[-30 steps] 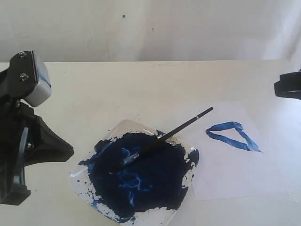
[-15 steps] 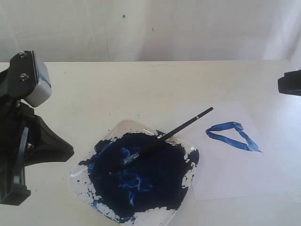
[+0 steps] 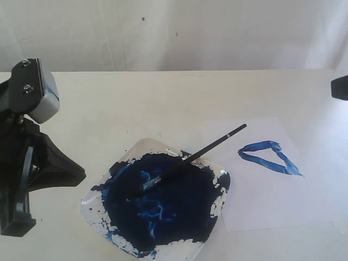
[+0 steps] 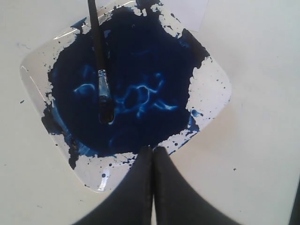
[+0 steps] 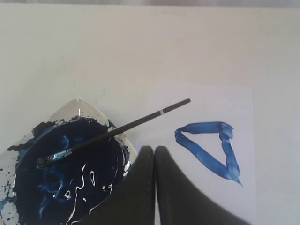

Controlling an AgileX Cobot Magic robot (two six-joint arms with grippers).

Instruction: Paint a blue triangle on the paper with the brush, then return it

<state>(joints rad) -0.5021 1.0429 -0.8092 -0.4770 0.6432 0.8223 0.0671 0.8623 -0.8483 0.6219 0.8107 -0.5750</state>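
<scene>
The brush (image 3: 187, 159) lies with its bristles in the dark-blue paint of the white tray (image 3: 223, 196) and its black handle resting over the tray's rim toward the paper (image 3: 261, 196). On the paper sits the blue triangle (image 3: 269, 156). The wrist views show the brush (image 4: 100, 70) (image 5: 117, 132) free, nothing holding it. My left gripper (image 4: 153, 150) is shut and empty, high above the tray's near edge. My right gripper (image 5: 155, 149) is shut and empty, high up to the right of the triangle. In the exterior view only a dark piece of the right arm (image 3: 340, 87) shows at the right edge.
The left arm's black body (image 3: 24, 157) fills the left edge of the exterior view. The cream table (image 3: 163, 103) runs back to a white wall. Paint splatter speckles the tray's rim (image 4: 211, 89).
The right arm has drawn back toward the right edge of the exterior view, showing less of itself. Brush, tray and paper have not moved.
</scene>
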